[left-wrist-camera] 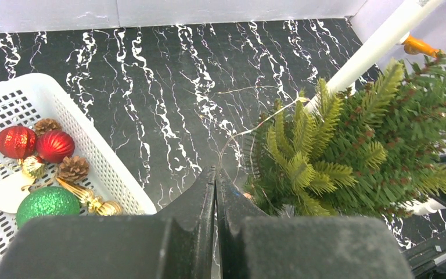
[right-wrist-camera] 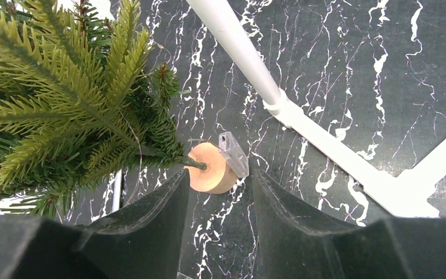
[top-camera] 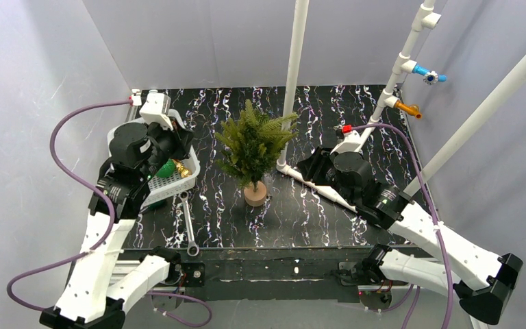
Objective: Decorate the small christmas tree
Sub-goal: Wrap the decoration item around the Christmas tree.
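The small christmas tree point(top-camera: 253, 145) stands upright mid-table on its round tan wooden base point(top-camera: 255, 194). My left gripper point(left-wrist-camera: 216, 173) is shut beside a white basket point(left-wrist-camera: 101, 174), left of the tree point(left-wrist-camera: 371, 145). A thin light wire point(left-wrist-camera: 250, 131) runs from its tips into the branches and looks pinched there. The basket holds red balls point(left-wrist-camera: 54, 145), a green glitter ball point(left-wrist-camera: 46, 203), pine cones point(left-wrist-camera: 72, 167) and gold ornaments point(left-wrist-camera: 99, 204). My right gripper point(right-wrist-camera: 220, 173) is open and empty, low on the tree's right, facing the base point(right-wrist-camera: 209, 168) and a clear plastic box point(right-wrist-camera: 233, 154).
A white pipe frame point(top-camera: 294, 75) rises just behind the tree, and one bar point(right-wrist-camera: 325, 145) lies on the table by my right gripper point(top-camera: 307, 164). A metal wrench point(top-camera: 189, 226) lies in front of the basket point(top-camera: 171, 185). Grey walls close three sides.
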`<move>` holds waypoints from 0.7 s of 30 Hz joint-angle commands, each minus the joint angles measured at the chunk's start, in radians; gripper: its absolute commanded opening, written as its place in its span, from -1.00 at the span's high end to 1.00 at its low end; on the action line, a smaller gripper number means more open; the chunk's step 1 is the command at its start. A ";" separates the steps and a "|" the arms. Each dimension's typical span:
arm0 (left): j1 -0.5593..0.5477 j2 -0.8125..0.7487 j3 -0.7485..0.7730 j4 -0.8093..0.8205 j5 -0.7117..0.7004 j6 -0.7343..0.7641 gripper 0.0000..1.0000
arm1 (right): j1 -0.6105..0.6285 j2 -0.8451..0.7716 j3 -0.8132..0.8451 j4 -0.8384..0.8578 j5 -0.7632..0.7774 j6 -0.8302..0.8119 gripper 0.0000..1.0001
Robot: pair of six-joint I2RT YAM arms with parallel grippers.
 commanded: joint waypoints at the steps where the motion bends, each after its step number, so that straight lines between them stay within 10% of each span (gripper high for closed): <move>1: 0.000 -0.061 0.018 -0.026 0.029 0.009 1.00 | -0.005 -0.030 -0.009 0.010 0.016 0.012 -0.05; 21: -0.001 -0.213 -0.084 -0.116 0.208 -0.211 1.00 | -0.003 -0.054 -0.040 0.023 -0.005 0.046 -0.05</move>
